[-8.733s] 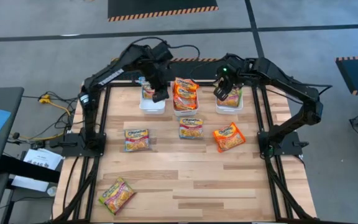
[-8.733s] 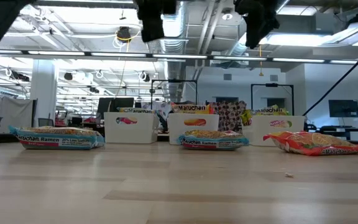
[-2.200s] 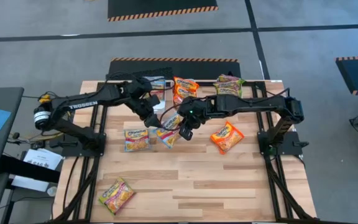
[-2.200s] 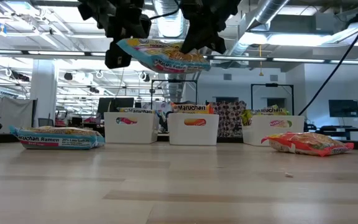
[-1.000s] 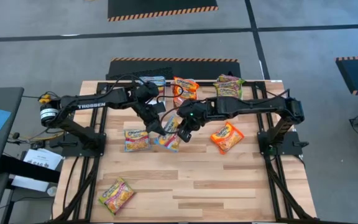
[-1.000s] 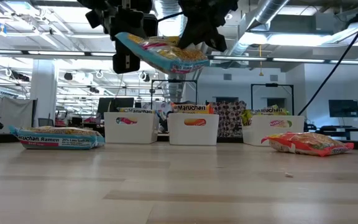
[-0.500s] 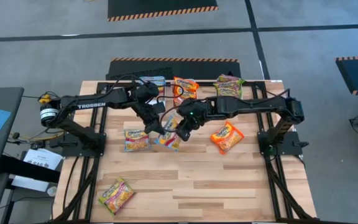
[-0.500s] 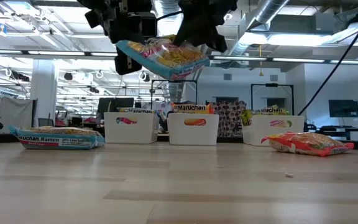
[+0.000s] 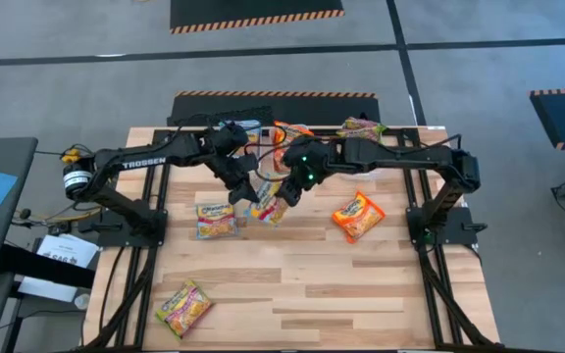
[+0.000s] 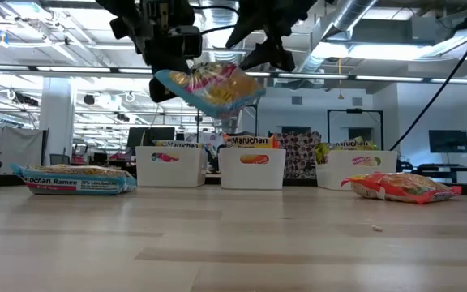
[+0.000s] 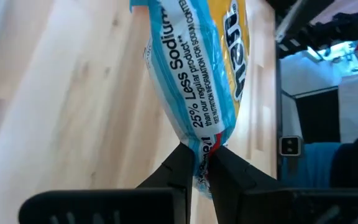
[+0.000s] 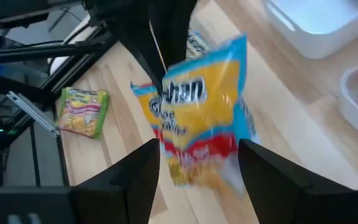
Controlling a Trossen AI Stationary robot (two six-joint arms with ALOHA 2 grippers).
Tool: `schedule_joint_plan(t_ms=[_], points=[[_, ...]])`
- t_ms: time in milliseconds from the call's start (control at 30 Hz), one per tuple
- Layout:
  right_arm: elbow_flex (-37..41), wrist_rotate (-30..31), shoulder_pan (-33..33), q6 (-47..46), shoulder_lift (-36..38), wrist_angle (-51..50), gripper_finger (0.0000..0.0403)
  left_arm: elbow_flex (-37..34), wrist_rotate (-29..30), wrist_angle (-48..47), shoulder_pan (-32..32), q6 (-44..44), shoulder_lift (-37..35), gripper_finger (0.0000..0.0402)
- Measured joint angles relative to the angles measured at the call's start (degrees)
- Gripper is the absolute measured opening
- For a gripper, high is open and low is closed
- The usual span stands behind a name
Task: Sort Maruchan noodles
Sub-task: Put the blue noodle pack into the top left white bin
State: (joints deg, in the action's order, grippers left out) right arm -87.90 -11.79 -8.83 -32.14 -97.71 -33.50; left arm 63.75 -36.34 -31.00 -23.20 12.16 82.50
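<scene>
Right gripper (image 9: 284, 193) released blue packet (image 9: 269, 205); left gripper (image 9: 246, 193) holds it.

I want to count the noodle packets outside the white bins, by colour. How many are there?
Blue packets: 2, the lying blue packet and the hanging blue packet in the left gripper
Orange packet: 1
Green packet: 1
Total: 4
</scene>
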Motion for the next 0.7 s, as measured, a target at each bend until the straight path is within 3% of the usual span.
schedule_joint_plan(t_ms=[233,400,700], points=[[0.00,-0.20,-4.10,2.64,3.78,-0.02,0.0240,2.22,5.57,-7.17,-2.82,-6.31,0.00,0.0022],[0.00,-0.18,-7.34,6.04,6.08,-0.12,0.0240,7.34,15.06,-15.79,-5.80,-15.20,0.00,0.0022],[0.04,-0.18,-12.12,10.38,6.71,-0.55,0.0240,16.46,32.64,-22.47,-13.67,-34.35,-0.02,0.0022]])
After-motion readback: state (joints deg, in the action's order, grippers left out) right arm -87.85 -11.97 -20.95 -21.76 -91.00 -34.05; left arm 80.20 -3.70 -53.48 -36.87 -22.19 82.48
